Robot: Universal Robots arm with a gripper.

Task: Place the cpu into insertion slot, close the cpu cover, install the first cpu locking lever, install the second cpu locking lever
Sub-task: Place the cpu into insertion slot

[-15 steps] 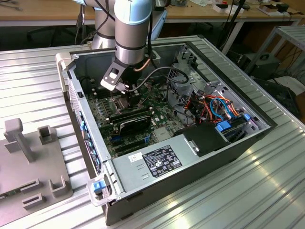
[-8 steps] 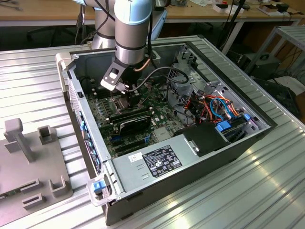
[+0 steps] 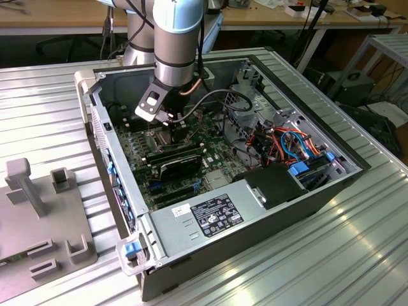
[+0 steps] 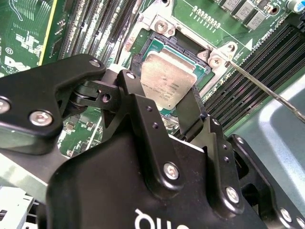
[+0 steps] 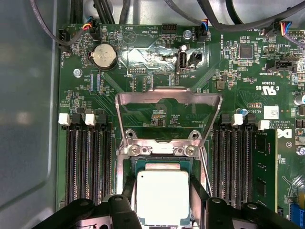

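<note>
gripper [image 5: 163, 192]: clasping cpu [image 5: 163, 200] | over insertion slot [image 5: 162, 164] | cpu cover [image 5: 169, 95]: raised

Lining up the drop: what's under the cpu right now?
The insertion slot: its rim shows around the cpu, and the cpu cover stands open. The chip hides the slot's centre, so I cannot tell whether it is seated.

Black jaws grip cpu [image 4: 167, 78] by two edges over insertion slot [image 4: 164, 44]; memory slots [image 4: 259, 64] beside.

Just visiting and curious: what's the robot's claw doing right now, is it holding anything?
The gripper: part open, holding the cpu at the insertion slot.
</note>
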